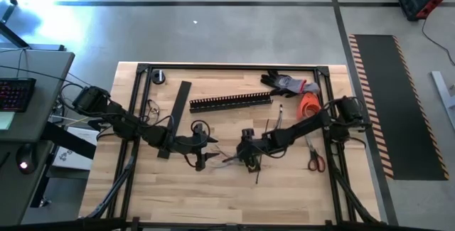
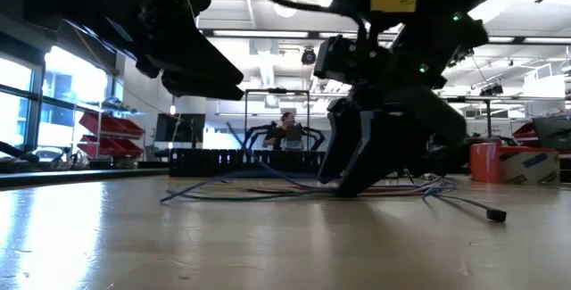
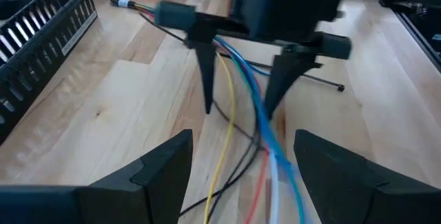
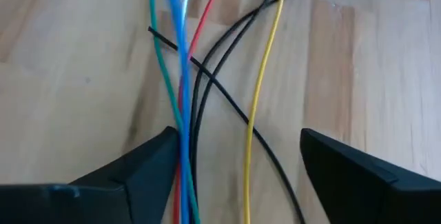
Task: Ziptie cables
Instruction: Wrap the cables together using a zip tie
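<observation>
Both arms meet at mid-bench over the cables (image 4: 186, 79), which lie fanned out loose on the wood. The right gripper (image 4: 234, 158) is wide open, low over the strands; the left gripper (image 3: 241, 158), also wide, faces it from just beside. The step looks like gathering the wires. The ziptie (image 1: 257, 173), possibly that thin dark strip toward the front edge, lies untouched. Next: close on all strands together.

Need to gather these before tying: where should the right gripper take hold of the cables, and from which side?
Grip the cables where the blue, green and red strands run tight together, from straight above. The right gripper already hangs open astride them; the yellow strand strays wider, but is already between the fingers.
</observation>
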Tool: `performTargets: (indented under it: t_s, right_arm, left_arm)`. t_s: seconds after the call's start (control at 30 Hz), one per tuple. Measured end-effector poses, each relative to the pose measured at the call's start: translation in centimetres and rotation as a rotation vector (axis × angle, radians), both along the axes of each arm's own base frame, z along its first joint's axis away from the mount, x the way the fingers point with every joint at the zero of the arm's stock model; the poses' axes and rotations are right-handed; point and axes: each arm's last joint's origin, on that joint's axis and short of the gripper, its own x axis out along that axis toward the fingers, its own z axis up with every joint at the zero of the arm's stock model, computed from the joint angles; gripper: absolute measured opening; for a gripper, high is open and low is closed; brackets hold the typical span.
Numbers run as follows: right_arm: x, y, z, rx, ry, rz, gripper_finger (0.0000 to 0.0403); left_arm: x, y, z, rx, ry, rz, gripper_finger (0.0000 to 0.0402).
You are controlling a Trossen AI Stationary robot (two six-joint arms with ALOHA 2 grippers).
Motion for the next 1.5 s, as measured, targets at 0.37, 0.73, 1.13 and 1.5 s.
performTargets:
  t_s: [0.37, 0.73, 1.13, 1.5]
  right_arm:
    - [1.0, -0.7, -1.6, 0.047, -0.025, -0.021, 0.0086]
    - [4.1, 0.0, 1.4, 0.118, -0.165, -0.154, 0.0002]
    - [10.9, 0.7, 0.8, 0.186, -0.229, -0.198, 0.0001]
    - [12.7, -0.6, 0.8, 0.219, -0.224, -0.178, 0.0076]
  left_arm:
    - [0.0, 0.0, 0.0, 0.0, 0.0, -0.001, 0.0236]
    - [-1.2, -0.5, 3.6, 0.013, -0.1, -0.051, 0.0236]
    - [-5.2, -0.4, 7.5, 0.076, -0.146, 0.035, 0.0236]
    - [-5.5, -0.7, 6.9, 0.1, -0.105, 0.076, 0.0236]
